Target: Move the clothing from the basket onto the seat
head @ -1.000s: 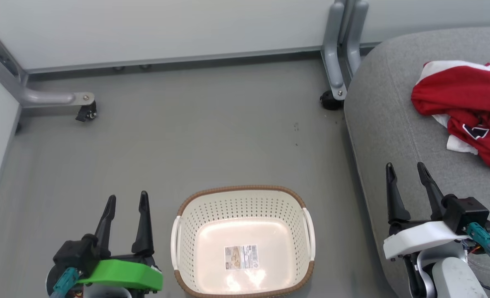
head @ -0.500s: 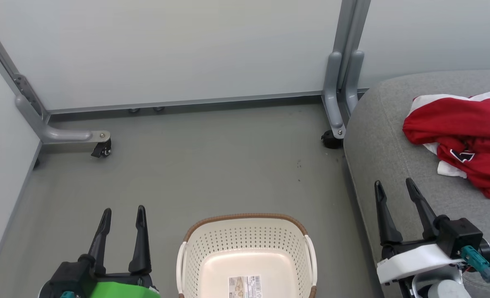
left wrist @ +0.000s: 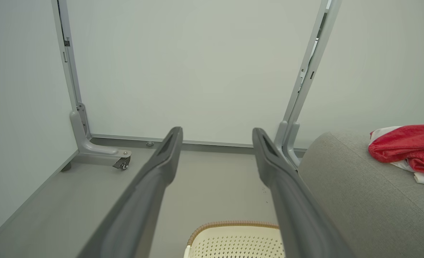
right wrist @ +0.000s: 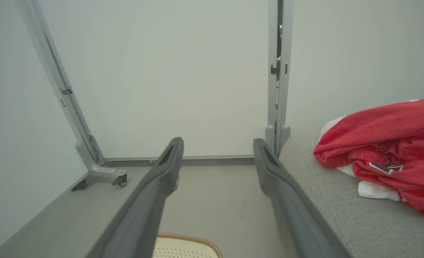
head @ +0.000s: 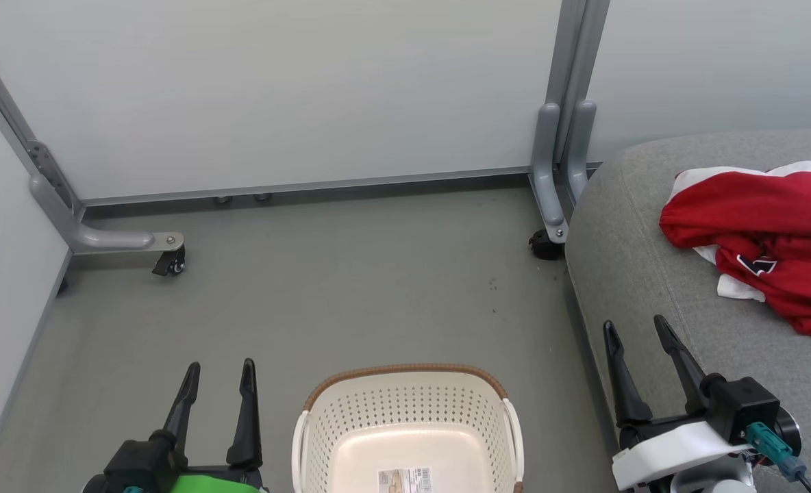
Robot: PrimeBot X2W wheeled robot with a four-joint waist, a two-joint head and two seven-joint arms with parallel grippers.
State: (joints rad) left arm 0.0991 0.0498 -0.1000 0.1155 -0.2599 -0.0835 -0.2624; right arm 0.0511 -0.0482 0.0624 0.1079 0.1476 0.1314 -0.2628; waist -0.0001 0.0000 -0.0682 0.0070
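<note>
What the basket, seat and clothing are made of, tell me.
Basket: likely moulded plastic, cream, slightly glossy, perforated walls, brown woven-look rim. Seat: grey woven upholstery fabric, matte, with a stitched seam. Clothing: soft red and white cloth, crumpled into folds; probably sportswear knit.

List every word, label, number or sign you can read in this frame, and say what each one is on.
No text here can be read in full.
The sticker on the floor of the basket: a barcode and fine print, too small to read.
The black-white lettering on the red clothing lying on the seat: crumpled and partly folded under, so it cannot be read in the head view or the right wrist view.
</note>
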